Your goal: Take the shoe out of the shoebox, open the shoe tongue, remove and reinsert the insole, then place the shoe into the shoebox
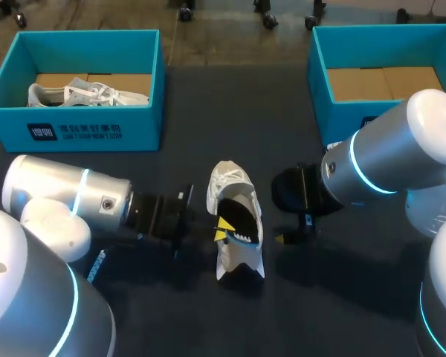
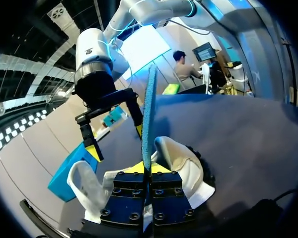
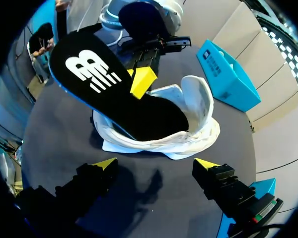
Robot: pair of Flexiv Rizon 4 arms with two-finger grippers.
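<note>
The flat insole (image 3: pixel 104 84) is pinched by the level left gripper (image 2: pixel 150 167); the right gripper (image 3: pixel 156 163) is held spread at the shoe's (image 1: pixel 227 178) 3 o'clock.

White shoe (image 1: pixel 234 223) at mid-table, its insole (image 3: pixel 104 84) half pulled out in my left claw (image 1: pixel 223 229).

The shoe sits at the centre of the head view, its opening facing up and spread wide, with soft white fabric slumped around a dark interior. The insole is black on top with a white logo and blue underneath. One end is still tucked inside the shoe and the logo end is tilted up and out, with my left claw's fingers pinching its edge. In the upper left stands a teal shoebox (image 1: pixel 82 126), open, with a second white shoe (image 1: pixel 89 94) lying on its cardboard floor. Another open teal shoebox (image 1: pixel 349 111) stands in the upper right.
</note>
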